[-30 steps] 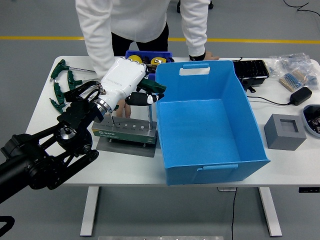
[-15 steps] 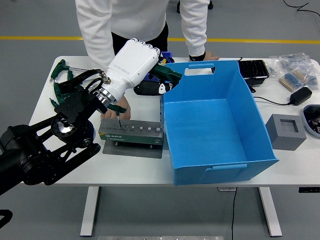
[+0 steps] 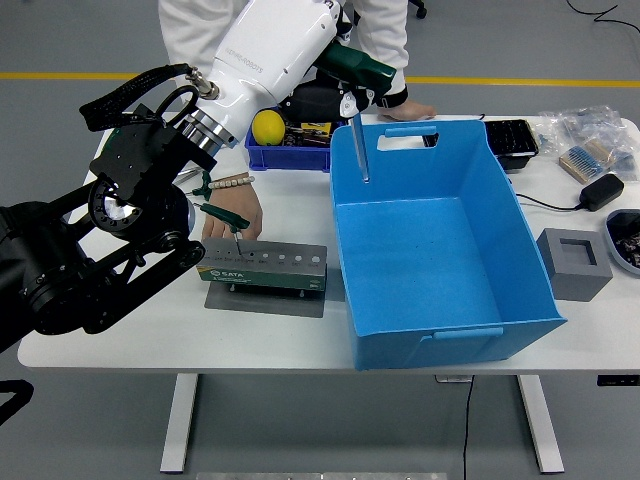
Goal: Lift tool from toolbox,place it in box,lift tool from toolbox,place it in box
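— Head view: what have we got?
— Our left hand (image 3: pixel 300 45) is clenched round the green-handled tool (image 3: pixel 357 100); its shaft hangs upright over the blue box's left rim, so we go further right, then down.

A single head camera looks forward and steeply down from high on the robot's side, taking in the whole white table (image 3: pixel 290 335), its near edge low in frame, grey floor beyond and a standing person (image 3: pixel 385 30) cropped at top.
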{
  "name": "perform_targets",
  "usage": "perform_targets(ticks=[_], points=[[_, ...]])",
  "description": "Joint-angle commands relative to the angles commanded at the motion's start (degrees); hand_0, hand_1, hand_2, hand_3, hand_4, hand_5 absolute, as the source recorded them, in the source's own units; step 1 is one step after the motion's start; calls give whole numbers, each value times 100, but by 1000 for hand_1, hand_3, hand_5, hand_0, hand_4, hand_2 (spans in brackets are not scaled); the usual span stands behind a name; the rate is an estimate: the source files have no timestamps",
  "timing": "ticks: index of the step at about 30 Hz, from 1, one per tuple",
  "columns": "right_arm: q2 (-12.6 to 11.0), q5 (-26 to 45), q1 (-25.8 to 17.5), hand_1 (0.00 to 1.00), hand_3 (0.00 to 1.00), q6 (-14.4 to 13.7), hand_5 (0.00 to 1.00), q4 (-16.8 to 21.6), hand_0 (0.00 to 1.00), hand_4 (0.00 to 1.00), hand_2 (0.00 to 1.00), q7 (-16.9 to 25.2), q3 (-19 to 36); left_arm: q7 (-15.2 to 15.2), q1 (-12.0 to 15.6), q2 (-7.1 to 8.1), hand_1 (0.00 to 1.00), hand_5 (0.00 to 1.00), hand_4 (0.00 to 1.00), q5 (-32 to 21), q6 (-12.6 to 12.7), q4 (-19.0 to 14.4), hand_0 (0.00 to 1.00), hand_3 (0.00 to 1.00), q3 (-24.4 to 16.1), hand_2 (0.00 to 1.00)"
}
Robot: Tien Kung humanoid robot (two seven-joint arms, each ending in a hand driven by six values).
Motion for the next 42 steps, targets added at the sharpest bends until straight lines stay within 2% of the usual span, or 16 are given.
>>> perform_targets(ticks=[3,7,9,13,19,20,25,26,31,32,37,38,42], points=[[-4,-40,7,684,757,5,870,0,726,938,780,-8,17,-22,7,-193,2,447,749,-181,91,15,243,7,67,2],[-4,-133,-1,684,757,9,870,0,726,938,780,-23,89,-103,142,-539,2,447,749,-663,91,297,243,7,169,2],[4,-155,-9,684,757,5,870,0,727,938,780,-30,132,-163,296,-803,2,450,750,-1075,69,648,241,8,238,2],[-6,-214,3,684,757,7,870,0,727,938,780,-37,186,-220,391,-1058,2,450,750,-1305,86,1171,241,8,554,2],[-19,-202,10,682,758,7,870,0,725,938,780,-26,176,-308,302,-1179,2,447,749,-1423,130,1495,241,10,1088,3],[-21,-199,13,682,757,5,869,0,725,938,780,-23,171,-337,268,-1196,71,472,769,-1434,91,1534,299,134,1177,111],[-28,-196,19,682,757,8,869,0,725,938,780,-21,155,-590,90,-1269,71,472,769,-1509,-229,1713,299,134,1525,111],[-29,-200,23,682,757,8,869,0,724,937,779,-21,155,-648,42,-1298,485,601,885,-1534,-287,1773,536,518,1597,549],[-38,-203,37,682,757,11,869,0,724,937,779,-17,145,-843,-131,-1407,485,601,885,-1561,-320,1989,536,518,1682,549],[-41,-194,38,682,756,10,868,0,724,937,779,-14,143,-931,-189,-1422,643,634,935,-1548,-323,2029,683,630,1653,719],[-46,-204,37,682,756,6,868,0,724,937,779,-13,161,-1247,-388,-1414,643,634,935,-1418,-492,2070,683,630,1569,719],[-47,-217,38,682,756,7,868,0,724,937,778,-16,169,-1283,-418,-1415,723,614,938,-1401,-508,2094,735,631,1557,800],[-50,-252,40,682,756,10,868,0,724,937,778,-23,187,-1377,-473,-1404,723,614,938,-1316,-500,2166,735,631,1445,800]])
